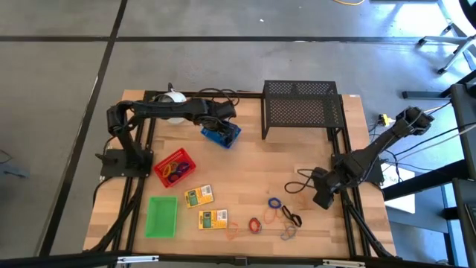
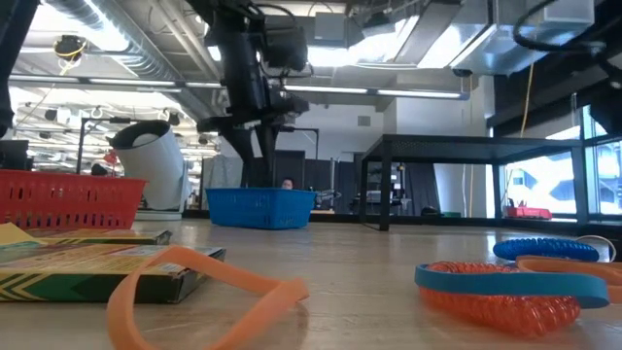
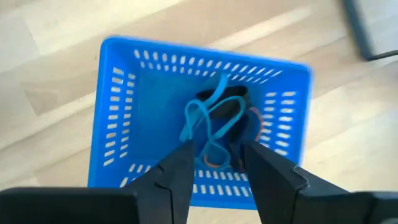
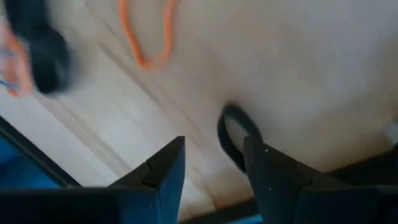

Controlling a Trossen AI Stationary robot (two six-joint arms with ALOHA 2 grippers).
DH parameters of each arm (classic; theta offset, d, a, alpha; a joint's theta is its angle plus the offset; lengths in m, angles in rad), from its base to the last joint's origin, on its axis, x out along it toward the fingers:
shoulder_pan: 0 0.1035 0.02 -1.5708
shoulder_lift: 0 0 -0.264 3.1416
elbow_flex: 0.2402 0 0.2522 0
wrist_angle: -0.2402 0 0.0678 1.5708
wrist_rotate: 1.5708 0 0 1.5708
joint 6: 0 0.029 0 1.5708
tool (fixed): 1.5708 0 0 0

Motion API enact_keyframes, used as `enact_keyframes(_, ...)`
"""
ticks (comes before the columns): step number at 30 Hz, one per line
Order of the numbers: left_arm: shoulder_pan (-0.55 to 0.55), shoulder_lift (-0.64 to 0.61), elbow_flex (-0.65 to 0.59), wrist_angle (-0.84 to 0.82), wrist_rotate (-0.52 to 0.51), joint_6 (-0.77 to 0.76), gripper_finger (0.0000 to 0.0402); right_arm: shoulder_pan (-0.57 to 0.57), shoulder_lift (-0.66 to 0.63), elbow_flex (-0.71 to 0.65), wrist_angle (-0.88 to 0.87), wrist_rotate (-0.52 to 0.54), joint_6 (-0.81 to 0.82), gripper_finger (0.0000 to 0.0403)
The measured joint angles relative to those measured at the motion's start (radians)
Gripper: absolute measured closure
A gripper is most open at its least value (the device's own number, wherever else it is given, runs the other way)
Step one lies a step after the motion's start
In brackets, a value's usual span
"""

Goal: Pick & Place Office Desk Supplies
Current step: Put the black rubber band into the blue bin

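From above, the left gripper (image 1: 221, 128) is hanging right over the blue tray (image 1: 222, 135) near the back of the table (image 1: 253, 160), next to the white round thing (image 1: 174, 98) and not far from the mesh rack (image 1: 300, 108). The right gripper (image 1: 321, 195) is sitting low by the right edge, with the loose loops (image 1: 279, 212) scattered just to its left. The red tray (image 1: 175, 168), green tray (image 1: 161, 216) and two yellow-green boxes (image 1: 206, 207) are lying in the front-left area, well apart from both grippers. At table level, the left gripper (image 2: 260, 146) is hovering above the blue tray (image 2: 260, 207), and an orange loop (image 2: 204, 282) is sprawling in front beside a box (image 2: 97, 267), with a blue-banded orange coil (image 2: 510, 292) on the right. In the left wrist view, the fingers (image 3: 180, 177) are standing spread apart, gripping nothing, and a blue loop (image 3: 208, 124) is lying inside the blue tray (image 3: 115, 124) just past the tips, on top of some darker loops. In the right wrist view, the right fingers (image 4: 168, 171) are also parted, and a black loop (image 4: 235, 140) is lying on the wood right between the tips, not pinched, with an orange loop (image 4: 146, 37) farther off.
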Motion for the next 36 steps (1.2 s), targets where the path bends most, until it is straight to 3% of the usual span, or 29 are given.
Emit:
enact_keyframes(8, -0.043, -0.119, 0.000, 0.074, -0.048, -0.005, 0.0278, 0.049, 0.135, 0.000, 0.019, -0.038, -0.046, 0.0239)
enact_keyframes(23, -0.219, -0.289, 0.000, 0.415, -0.186, 0.040, 0.0277, 0.048, 0.353, 0.006, 0.066, -0.006, -0.194, 0.0248)
enact_keyframes(28, -0.291, -0.301, 0.000, 0.589, -0.210, 0.143, 0.0277, 0.048, 0.352, 0.005, 0.069, -0.011, -0.233, 0.0290)
enact_keyframes(34, -0.380, -0.302, 0.000, 0.859, -0.157, 0.379, 0.0277, 0.043, 0.350, 0.004, 0.082, -0.005, -0.261, 0.0384)
enact_keyframes(36, -0.409, -0.302, 0.000, 0.891, -0.158, 0.410, 0.0277, 0.028, 0.348, 0.005, 0.081, -0.008, -0.275, 0.0392)
